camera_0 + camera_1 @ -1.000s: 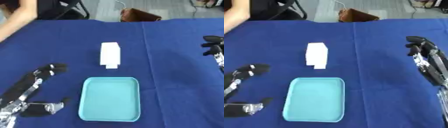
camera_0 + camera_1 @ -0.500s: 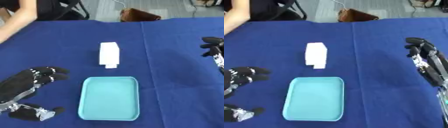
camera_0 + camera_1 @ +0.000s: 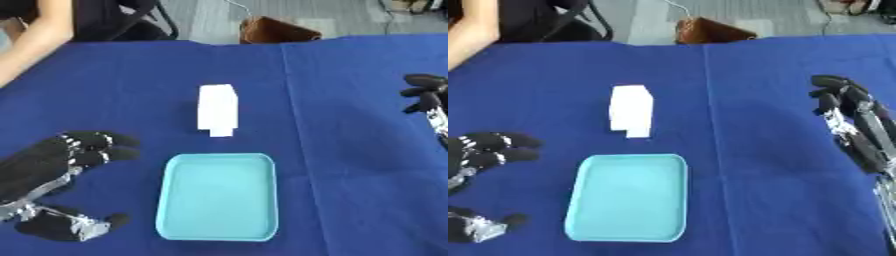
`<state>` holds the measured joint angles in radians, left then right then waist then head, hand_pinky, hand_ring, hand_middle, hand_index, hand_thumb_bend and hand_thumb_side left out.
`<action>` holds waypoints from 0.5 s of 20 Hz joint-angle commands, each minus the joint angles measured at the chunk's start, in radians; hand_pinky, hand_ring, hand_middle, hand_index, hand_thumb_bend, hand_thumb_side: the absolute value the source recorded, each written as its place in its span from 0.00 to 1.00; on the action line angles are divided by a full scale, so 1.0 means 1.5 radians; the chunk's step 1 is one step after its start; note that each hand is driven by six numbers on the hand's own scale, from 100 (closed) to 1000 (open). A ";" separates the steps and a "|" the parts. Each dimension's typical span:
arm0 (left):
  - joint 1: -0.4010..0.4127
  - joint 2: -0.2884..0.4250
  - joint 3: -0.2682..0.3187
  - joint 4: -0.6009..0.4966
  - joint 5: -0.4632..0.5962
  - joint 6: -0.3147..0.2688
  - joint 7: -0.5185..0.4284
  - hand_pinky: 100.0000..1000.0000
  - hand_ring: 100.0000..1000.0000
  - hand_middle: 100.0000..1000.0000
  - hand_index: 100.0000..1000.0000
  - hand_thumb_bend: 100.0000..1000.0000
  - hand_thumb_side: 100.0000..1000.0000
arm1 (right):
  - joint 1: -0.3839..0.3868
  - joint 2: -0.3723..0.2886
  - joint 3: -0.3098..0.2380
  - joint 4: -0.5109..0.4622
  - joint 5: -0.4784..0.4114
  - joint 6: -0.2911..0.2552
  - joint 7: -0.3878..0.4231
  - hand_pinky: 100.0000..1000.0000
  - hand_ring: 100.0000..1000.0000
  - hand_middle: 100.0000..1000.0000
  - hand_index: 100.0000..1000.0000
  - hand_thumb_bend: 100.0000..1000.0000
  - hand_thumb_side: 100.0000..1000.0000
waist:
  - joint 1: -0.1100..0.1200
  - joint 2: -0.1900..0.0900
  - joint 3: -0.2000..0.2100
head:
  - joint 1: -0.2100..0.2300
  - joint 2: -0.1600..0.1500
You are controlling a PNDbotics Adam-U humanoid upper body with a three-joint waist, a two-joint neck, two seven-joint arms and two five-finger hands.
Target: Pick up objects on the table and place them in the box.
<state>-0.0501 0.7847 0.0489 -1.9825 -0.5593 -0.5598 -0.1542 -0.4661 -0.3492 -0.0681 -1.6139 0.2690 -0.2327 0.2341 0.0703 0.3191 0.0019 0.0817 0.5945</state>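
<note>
Only the left hand (image 3: 61,167) has shifted over the past second: it has moved only slightly in the lower-left corner, still apart from the white carton (image 3: 217,108), and now sits at the bench's near edge with fingers (image 3: 98,146) relaxed and lightly spread, thumb (image 3: 109,220) apart, holding nothing. The carton lies flat on the blue-covered bench (image 3: 350,165), lengthwise away from the robot, a small flap at its near end, just beyond the far rim of the empty turquoise tray (image 3: 219,235), close but apparently not touching. That tray seems to be the "box" of the task. With the carton untouched and the left hand almost still, the pick-up looks not yet begun. The right hand (image 3: 852,120) has not moved, hanging at the right edge with fingers extended and slightly bent at the tips, empty, well apart from the carton. The right eye view shows that hand along its length, while the left eye view catches only its fingertips. A brown bag (image 3: 276,32) sits beyond the bench.
</note>
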 commanded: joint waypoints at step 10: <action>-0.151 0.129 -0.027 0.015 0.123 0.044 -0.075 0.71 0.80 0.84 0.89 0.41 0.47 | -0.002 -0.016 0.006 0.000 0.003 -0.002 0.008 0.60 0.76 0.83 0.84 0.00 0.84 | 0.006 -0.023 -0.003 | 0.004 0.004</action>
<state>-0.2642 0.9310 0.0060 -1.9637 -0.3953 -0.4981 -0.2529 -0.4629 -0.3495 -0.0609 -1.6053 0.2723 -0.2336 0.2426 0.0815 0.3087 -0.0041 0.0817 0.5965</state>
